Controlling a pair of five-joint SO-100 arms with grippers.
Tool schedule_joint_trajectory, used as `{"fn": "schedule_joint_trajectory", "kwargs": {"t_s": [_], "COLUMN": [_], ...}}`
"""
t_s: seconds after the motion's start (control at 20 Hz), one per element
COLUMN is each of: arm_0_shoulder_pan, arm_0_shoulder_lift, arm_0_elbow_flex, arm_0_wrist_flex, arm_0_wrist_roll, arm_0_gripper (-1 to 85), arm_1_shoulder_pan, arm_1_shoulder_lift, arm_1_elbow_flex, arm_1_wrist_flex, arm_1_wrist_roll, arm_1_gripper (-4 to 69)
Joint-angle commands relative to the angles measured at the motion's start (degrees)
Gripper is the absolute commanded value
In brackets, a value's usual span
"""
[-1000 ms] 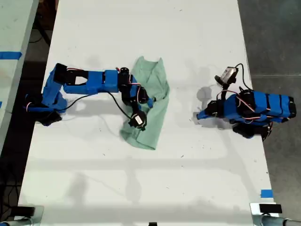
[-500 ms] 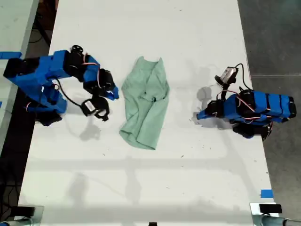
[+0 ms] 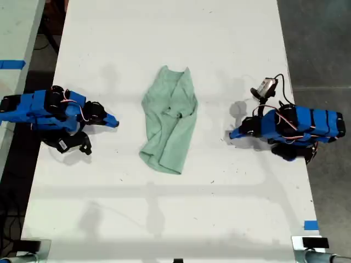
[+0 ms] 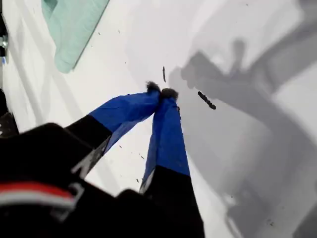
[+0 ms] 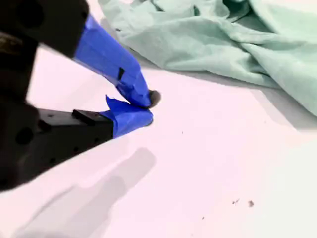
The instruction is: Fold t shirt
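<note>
The t shirt (image 3: 170, 120) is pale mint green and lies crumpled and folded lengthwise in a long strip at the middle of the white table (image 3: 164, 208). My first gripper (image 3: 232, 134) is shut and empty, resting low on the table to the shirt's right in the exterior view. Its wrist view shows its tips (image 4: 161, 91) together and only a corner of the shirt (image 4: 74, 25) far ahead. My second gripper (image 3: 114, 124) is shut and empty, to the shirt's left in the exterior view. In its wrist view its tips (image 5: 148, 106) sit a short way from the shirt (image 5: 223, 39).
The table's long edges run down both sides of the exterior view, with dark floor (image 3: 323, 44) beyond the right one. A blue tape mark (image 3: 311, 224) sits near the table's lower right edge. A second table with blue tape (image 3: 12, 64) stands at the exterior view's left.
The second arm has drawn back from over the shirt toward the exterior view's left and folded low. The shirt lies as it did. The first arm has not moved.
</note>
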Motion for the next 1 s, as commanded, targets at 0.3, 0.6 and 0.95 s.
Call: {"fn": "schedule_joint_trajectory", "kwargs": {"t_s": [0.3, 0.6, 0.95], "arm_0_shoulder_pan": [0.6, 0.7, 3.1], "arm_0_shoulder_lift": [3.7, 3.7, 3.8], "arm_0_elbow_flex": [4.0, 4.0, 4.1], "arm_0_wrist_flex": [-3.7, -3.7, -2.9], "arm_0_wrist_roll": [4.3, 4.2, -8.3], "arm_0_gripper": [0.0, 0.0, 6.4], "arm_1_shoulder_pan": [0.2, 0.1, 0.1], "arm_1_shoulder_lift": [0.9, 0.9, 0.9], "arm_1_elbow_flex": [3.4, 3.4, 3.4], "arm_1_wrist_flex": [0.4, 0.4, 0.4], "arm_1_wrist_roll": [0.6, 0.6, 0.6], "arm_1_gripper": [0.8, 0.8, 0.8]}}
